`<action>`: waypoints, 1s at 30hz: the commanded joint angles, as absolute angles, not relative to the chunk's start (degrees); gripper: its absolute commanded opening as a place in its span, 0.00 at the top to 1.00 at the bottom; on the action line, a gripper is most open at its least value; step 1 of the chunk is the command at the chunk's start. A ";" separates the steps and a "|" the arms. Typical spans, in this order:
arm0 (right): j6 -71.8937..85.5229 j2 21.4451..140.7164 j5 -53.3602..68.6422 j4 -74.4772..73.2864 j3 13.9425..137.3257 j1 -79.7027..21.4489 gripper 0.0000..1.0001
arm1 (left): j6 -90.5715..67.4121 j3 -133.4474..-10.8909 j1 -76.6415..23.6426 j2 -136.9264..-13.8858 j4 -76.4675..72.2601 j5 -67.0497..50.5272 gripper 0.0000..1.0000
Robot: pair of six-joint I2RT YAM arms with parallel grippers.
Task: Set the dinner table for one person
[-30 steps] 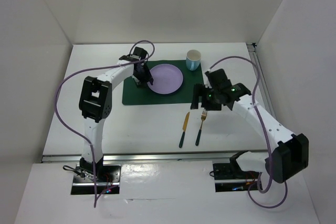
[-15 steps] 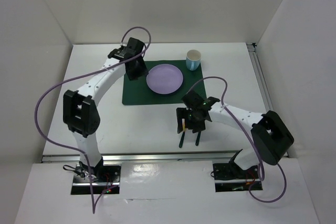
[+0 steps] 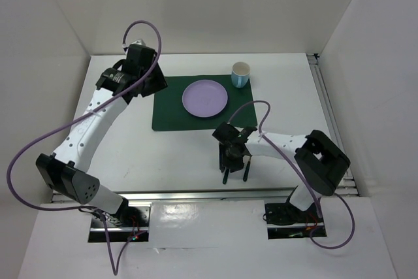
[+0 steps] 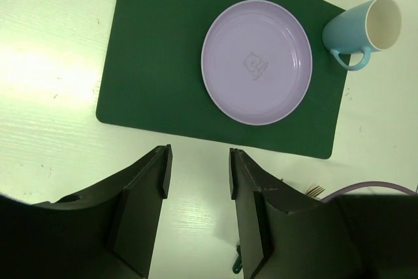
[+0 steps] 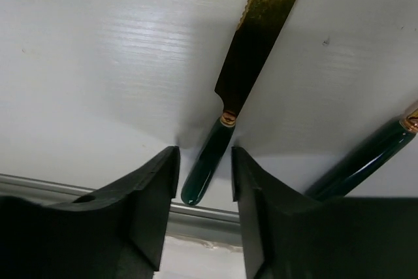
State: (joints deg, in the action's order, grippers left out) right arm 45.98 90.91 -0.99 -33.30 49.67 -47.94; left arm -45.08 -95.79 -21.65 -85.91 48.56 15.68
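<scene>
The white dinner table (image 3: 130, 148) carries a dark green placemat (image 3: 171, 106) with a lilac plate (image 3: 205, 98) on it and a light blue mug (image 3: 241, 74) at its far right corner. A gold knife with a green handle (image 5: 225, 99) and a fork with a green handle (image 5: 366, 161) lie near the front edge. My right gripper (image 5: 202, 181) is open, its jaws on either side of the knife handle, low over the table (image 5: 98, 63). My left gripper (image 4: 197, 171) is open and empty, high above the table left of the placemat (image 4: 157, 63); plate (image 4: 257, 61) and mug (image 4: 362, 29) show below it.
The table's metal front edge (image 5: 196, 217) runs just beyond the knife handle. White walls close in the table at the back and both sides. Purple cables loop from both arms.
My right gripper has come down from beside the placemat to the knife handle near the front edge. My left arm has swung left and up, away from the plate.
</scene>
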 commanded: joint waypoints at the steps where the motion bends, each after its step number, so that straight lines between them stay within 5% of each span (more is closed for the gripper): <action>1: 50.44 93.77 -5.71 -34.54 50.54 -49.04 0.54 | -43.34 -94.05 -21.62 -83.85 49.22 16.61 0.43; 6: 50.45 93.78 -6.94 -35.76 51.15 -49.04 0.78 | -43.33 -92.81 -21.62 -83.32 48.69 16.61 0.43; 9: 51.59 91.85 -8.87 -40.41 52.72 -49.57 1.00 | -42.28 -93.51 -21.62 -83.32 48.69 16.08 0.43; 17: 40.71 81.04 -13.09 -47.46 58.09 -47.38 1.00 | -41.75 -94.75 -19.88 -83.32 48.87 12.15 0.43; 30: 16.63 103.70 -10.91 -36.48 79.00 -29.54 1.00 | -40.43 -88.25 -16.88 -80.60 46.76 7.56 0.42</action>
